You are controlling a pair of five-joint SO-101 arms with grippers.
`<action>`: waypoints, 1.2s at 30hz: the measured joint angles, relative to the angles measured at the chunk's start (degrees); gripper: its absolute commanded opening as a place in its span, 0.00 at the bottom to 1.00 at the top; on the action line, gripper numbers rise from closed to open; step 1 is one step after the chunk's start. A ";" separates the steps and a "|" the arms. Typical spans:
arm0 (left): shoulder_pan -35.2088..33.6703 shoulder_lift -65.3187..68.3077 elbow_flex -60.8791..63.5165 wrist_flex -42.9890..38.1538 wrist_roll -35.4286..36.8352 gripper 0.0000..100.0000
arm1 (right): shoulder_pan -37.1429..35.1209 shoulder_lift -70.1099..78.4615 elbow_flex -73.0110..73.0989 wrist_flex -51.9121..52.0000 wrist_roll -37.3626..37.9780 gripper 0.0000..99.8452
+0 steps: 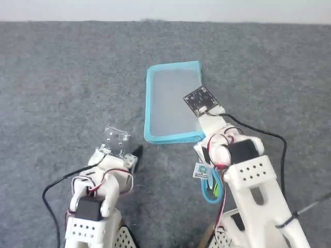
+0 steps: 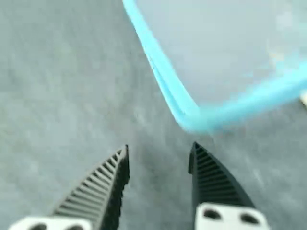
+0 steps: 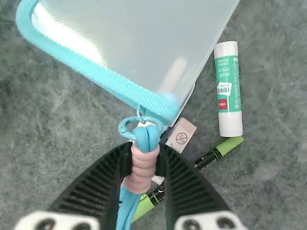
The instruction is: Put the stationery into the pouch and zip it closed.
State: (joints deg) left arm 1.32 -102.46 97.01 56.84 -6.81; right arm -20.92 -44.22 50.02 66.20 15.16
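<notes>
Pouch [image 1: 170, 103], clear with a blue zip edge, is seen flat on the grey mat [image 1: 62, 77] in the upper middle of the high view. Its lower right corner is covered by the right arm [image 1: 227, 150].

In the left wrist view, the left gripper [image 2: 158, 151] is held wide apart with nothing in it, near a blue pouch corner.

In the right wrist view, the right gripper [image 3: 143, 146] is closed tight on the pink zip pull [image 3: 143, 167]. A glue stick [image 3: 229, 88] with a green and white printed label, a small eraser [image 3: 181, 135] and a green pen [image 3: 218, 152] are laid beside the pouch, outside it.
</notes>
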 measured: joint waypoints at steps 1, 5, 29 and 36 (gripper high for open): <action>-1.05 0.00 -0.26 -0.79 -1.67 0.19 | 0.00 -0.97 0.62 -0.18 0.00 0.01; -4.13 0.18 -5.80 -3.25 -5.98 0.19 | -2.90 -3.43 3.25 -1.58 0.00 0.01; 5.71 71.65 -34.81 -28.48 6.59 0.27 | -5.98 -9.58 3.43 2.37 0.18 0.01; 5.10 80.44 -34.81 -33.41 6.77 0.27 | -5.98 -9.58 -2.81 7.65 1.58 0.01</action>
State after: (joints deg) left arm 6.42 -22.02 62.20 23.43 -0.04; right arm -26.90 -53.80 47.21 73.85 16.75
